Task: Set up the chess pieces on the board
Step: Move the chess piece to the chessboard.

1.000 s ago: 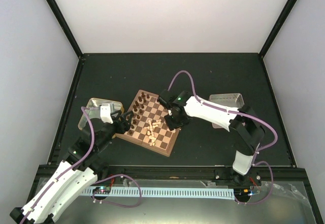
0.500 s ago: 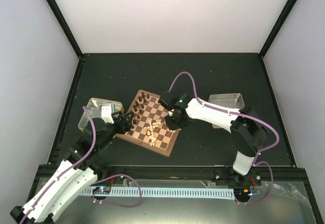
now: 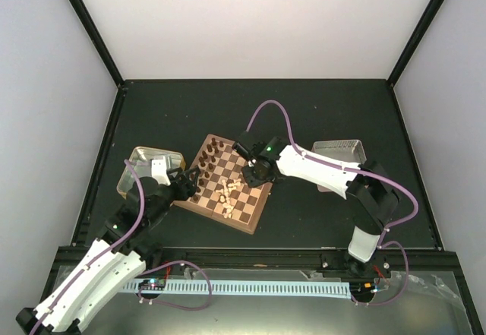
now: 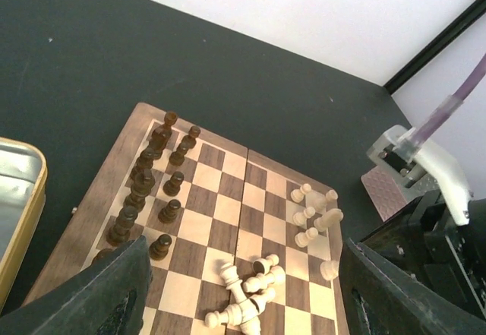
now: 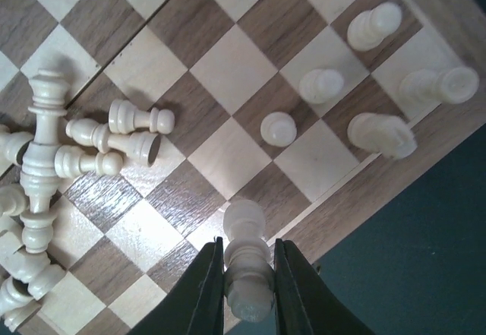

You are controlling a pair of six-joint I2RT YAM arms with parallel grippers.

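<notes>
My right gripper [image 5: 247, 278] is closed on one cream chessman [image 5: 244, 236]. My two fingers [image 5: 205, 289] press on its sides, and its foot points down at the board [image 5: 357, 191]. It hangs just over the board's rim, at the edge where the standing cream pieces [image 5: 319, 84] wait. I cannot tell if it touches the wood yet. My left gripper [image 4: 244, 274] is wide open and holds nothing. It hovers over the board's left edge. The board lies in the middle of the table [image 3: 319, 115], a bit toward its near edge. I think these little men are light, hard and smooth. They are round, so one could slip or roll. The foot is small, so one could tip over if I let go too fast. The best place to hold is the thick middle, above the foot, not the thin neck. The right wrist view shows my grip up close, and the pile of fallen cream pieces [image 5: 45, 168] lying on their sides. The top view cannot show that, because my arm hides the held piece. The left wrist view shows the dark chessmen [image 4: 152, 175] standing in two rows along the board's far-left edge, and the gold tin tray [image 4: 15, 198] beside it. The right wrist view shows neither.
</notes>
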